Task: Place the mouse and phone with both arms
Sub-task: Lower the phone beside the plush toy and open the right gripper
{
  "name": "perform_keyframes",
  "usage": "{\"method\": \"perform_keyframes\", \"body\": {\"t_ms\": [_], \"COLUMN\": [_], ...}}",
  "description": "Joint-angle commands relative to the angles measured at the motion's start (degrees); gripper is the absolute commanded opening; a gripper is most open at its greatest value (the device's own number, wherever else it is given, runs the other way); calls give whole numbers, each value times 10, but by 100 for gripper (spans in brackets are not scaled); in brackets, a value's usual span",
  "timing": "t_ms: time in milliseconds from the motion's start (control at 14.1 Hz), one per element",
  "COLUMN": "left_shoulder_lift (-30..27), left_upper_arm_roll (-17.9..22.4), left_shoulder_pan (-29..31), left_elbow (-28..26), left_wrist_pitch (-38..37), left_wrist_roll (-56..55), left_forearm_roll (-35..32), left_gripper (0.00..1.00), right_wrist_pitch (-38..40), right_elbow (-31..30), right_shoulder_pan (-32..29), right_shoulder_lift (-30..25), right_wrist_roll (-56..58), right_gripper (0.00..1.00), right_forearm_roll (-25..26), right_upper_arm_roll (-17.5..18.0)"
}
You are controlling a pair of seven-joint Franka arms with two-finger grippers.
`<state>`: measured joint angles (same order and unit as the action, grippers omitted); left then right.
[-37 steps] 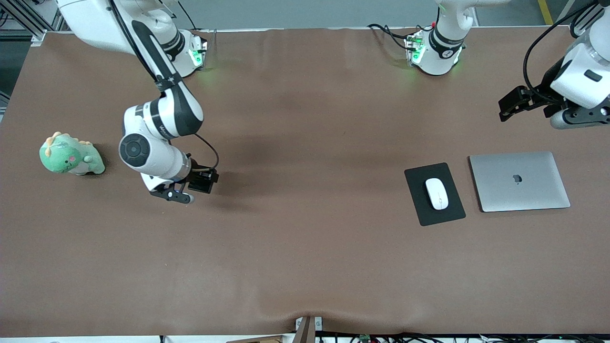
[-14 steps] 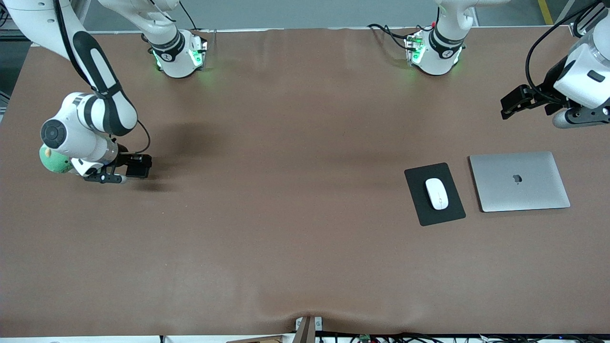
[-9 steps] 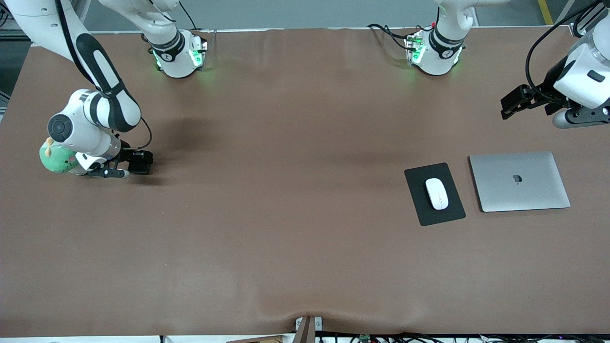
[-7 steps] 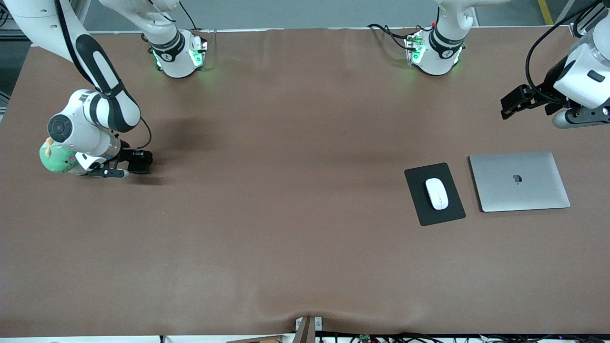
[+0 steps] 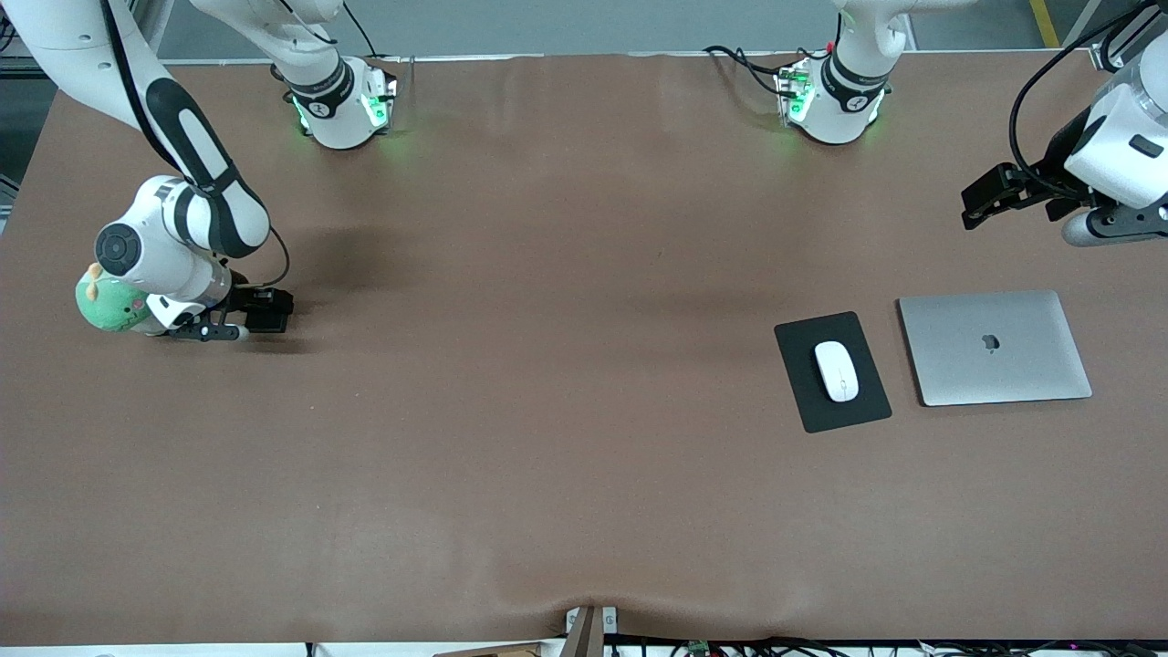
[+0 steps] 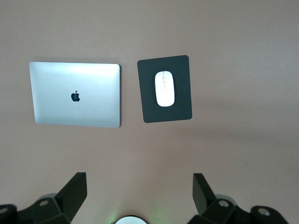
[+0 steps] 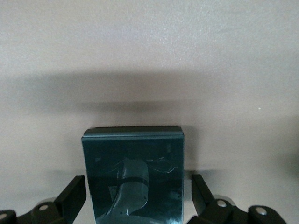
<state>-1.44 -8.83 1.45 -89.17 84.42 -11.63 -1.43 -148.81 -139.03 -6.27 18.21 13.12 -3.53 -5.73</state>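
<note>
A brown surface (image 5: 584,438) fills your view, with both arm bases lit green along its top edge. The largest thing on it is the closed silver laptop (image 5: 995,347) at the left arm's end. Just beside the laptop, toward the right arm's end, lies the black pad (image 5: 803,383), and the white mouse (image 5: 837,370) rests on the pad's middle, apart from any tool.

At the right arm's end you see a green plush (image 5: 109,308), partly covered by the right arm's wrist. Beside the plush, the right tool (image 5: 248,319) sits low at the surface. In the right wrist view its fingers (image 7: 72,196) stand apart on either side of the black phone (image 7: 133,172), with a gap showing at each side: released, not gripping. Whether the phone lies flat on the surface you cannot tell.

The left arm waits. Its tool (image 5: 990,193) hangs over the surface beside the laptop, toward the bases, spread wide and holding nothing, as its wrist view shows (image 6: 140,198).
</note>
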Motion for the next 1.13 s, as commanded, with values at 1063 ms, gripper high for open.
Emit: {"method": "perform_keyframes", "body": {"t_ms": [1063], "left_shoulder_lift": [-7], "left_upper_arm_roll": [1], "left_shoulder_pan": [24], "left_elbow": [-1], "left_wrist_pitch": [8], "left_wrist_roll": [10], "left_forearm_roll": [11], "left_gripper": [100], "right_wrist_pitch": [488], "right_elbow": [424], "right_shoulder_pan": [-27], "right_shoulder_lift": [-11], "right_wrist_roll": [115], "right_gripper": [100], "right_forearm_roll": [10], "right_upper_arm_roll": [10]}}
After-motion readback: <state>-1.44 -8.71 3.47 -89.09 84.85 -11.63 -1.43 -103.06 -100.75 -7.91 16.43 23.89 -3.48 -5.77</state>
